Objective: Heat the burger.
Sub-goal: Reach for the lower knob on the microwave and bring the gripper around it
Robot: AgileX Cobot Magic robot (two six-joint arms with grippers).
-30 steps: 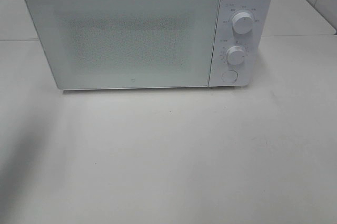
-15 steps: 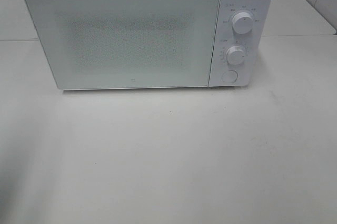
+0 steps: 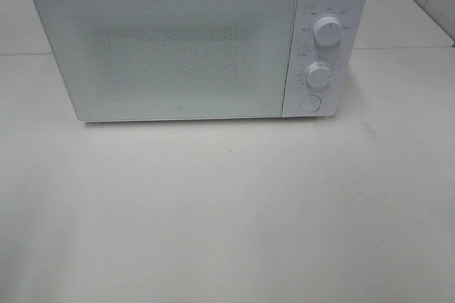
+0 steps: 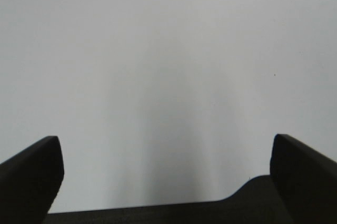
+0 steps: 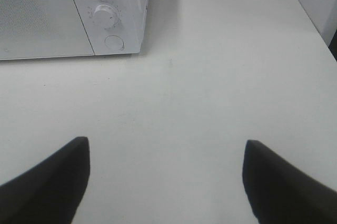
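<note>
The only thing that has altered is the light on the table (image 3: 234, 210). A second ago a dark shade lay over its left side, running from under the microwave (image 3: 178, 47) down along the left edge to the near left corner, where it was deepest. Half a second ago it had already paled and drawn back toward that edge. Now it has all but lifted, the left side reads nearly as bright as the right, and only a faint dimness clings to the left edge.
</note>
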